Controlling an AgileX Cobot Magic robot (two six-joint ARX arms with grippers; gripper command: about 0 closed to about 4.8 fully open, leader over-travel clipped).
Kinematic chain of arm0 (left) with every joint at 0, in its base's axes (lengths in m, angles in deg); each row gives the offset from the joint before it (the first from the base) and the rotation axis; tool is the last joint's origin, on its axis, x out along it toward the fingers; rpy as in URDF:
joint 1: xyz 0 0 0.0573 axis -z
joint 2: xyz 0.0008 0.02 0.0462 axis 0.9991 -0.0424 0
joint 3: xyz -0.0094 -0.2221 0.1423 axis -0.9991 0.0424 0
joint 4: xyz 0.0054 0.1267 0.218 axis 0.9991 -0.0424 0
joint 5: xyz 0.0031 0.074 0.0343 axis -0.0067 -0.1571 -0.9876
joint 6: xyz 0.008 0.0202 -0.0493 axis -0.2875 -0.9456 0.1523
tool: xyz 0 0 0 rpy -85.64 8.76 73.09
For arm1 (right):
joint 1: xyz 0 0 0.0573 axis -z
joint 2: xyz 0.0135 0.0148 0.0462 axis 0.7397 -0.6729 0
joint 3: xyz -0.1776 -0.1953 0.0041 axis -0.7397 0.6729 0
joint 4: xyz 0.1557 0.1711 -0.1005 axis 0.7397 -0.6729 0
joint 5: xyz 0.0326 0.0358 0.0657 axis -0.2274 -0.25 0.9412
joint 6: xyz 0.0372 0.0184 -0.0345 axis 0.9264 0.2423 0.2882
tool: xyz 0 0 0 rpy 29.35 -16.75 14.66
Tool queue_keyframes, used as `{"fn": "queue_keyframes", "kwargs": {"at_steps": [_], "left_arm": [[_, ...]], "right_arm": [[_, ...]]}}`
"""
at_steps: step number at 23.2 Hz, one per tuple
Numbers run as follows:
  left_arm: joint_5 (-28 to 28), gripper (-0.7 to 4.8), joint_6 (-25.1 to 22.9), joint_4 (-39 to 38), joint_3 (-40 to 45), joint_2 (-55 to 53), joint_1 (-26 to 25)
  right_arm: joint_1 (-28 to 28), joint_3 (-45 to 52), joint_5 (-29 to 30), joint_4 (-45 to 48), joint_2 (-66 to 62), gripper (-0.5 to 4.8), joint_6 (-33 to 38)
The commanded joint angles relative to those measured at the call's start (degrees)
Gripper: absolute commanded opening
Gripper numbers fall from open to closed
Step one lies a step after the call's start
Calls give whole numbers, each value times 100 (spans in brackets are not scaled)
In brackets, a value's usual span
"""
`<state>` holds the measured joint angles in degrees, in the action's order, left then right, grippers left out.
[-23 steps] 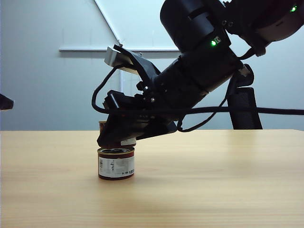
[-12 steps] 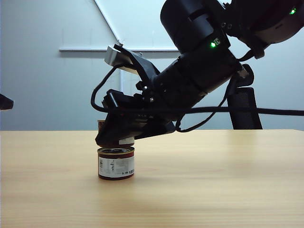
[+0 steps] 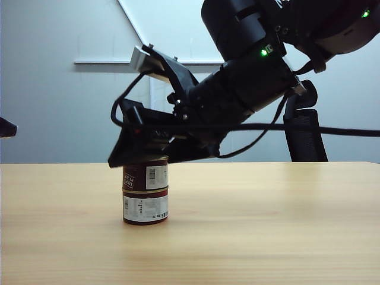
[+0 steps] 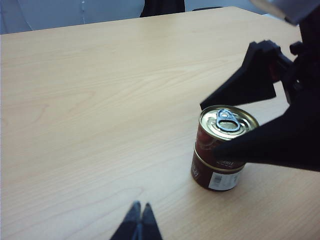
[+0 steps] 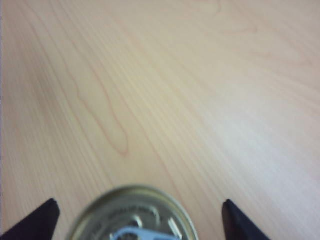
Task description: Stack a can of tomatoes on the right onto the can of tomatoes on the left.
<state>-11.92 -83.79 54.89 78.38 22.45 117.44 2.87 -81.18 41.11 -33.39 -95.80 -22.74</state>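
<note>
Two tomato cans stand stacked on the wooden table (image 3: 267, 225). The upper can (image 3: 145, 177), dark red with a ring-pull lid (image 4: 227, 122), rests squarely on the lower can (image 3: 145, 208). My right gripper (image 3: 139, 159) hovers at the upper can's top, open, its fingers (image 4: 245, 82) wide on either side of the lid (image 5: 132, 217) and clear of it. In the right wrist view the right gripper (image 5: 139, 202) shows only its two dark tips. My left gripper (image 4: 139, 206) is shut and empty, above bare table, well away from the lower can (image 4: 217, 176).
A black office chair (image 3: 306, 136) stands behind the table's far edge. Part of the left arm (image 3: 6, 127) pokes in at the exterior view's left edge. Black cables (image 3: 332, 138) trail from the right arm.
The right gripper's jaws have spread and let go of the upper can, which now sits on the lower can. The gripper has tipped up slightly. The left arm has not moved.
</note>
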Motion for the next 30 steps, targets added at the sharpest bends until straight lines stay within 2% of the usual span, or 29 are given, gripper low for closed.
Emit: {"fn": "queue_keyframes", "kwargs": {"at_steps": [1,5,6,7,9,11,12,14,18,21,25,30], "left_arm": [[20,-4,0,48,-22,-2,4],[37,-4,0,46,-22,33,-48],[66,-4,2,48,-24,52,-149],[173,-4,0,46,-24,81,-321],[748,-4,0,42,-24,144,-1421],[813,-4,0,15,-22,216,-2068],[708,-4,0,2,-20,310,-2507],[273,-4,0,-61,-20,568,-2918],[-114,-4,0,-33,-20,1008,-2938],[-111,-4,0,50,-20,984,-2940],[-111,-4,0,17,-20,984,-2940],[-111,-4,0,7,-22,984,-2944]], "right_arm": [[-9,-50,15,710,216,479,485],[-4,-221,20,1519,750,479,1093],[-4,-273,20,1626,955,320,1163],[-4,-315,17,1722,1185,73,1147],[48,-334,-393,1908,2024,-5,1086],[186,-317,-708,1775,2568,-5,1086],[365,-317,-881,1508,3001,-6,1086],[699,-315,-1119,953,3626,-5,1086],[1237,-315,-1331,-24,4323,-5,1086],[1554,-315,-1381,-654,4618,-6,1086],[1764,-315,-1419,-1283,4763,-5,1084],[1764,-315,-1421,-1790,4750,-5,1086]]}}
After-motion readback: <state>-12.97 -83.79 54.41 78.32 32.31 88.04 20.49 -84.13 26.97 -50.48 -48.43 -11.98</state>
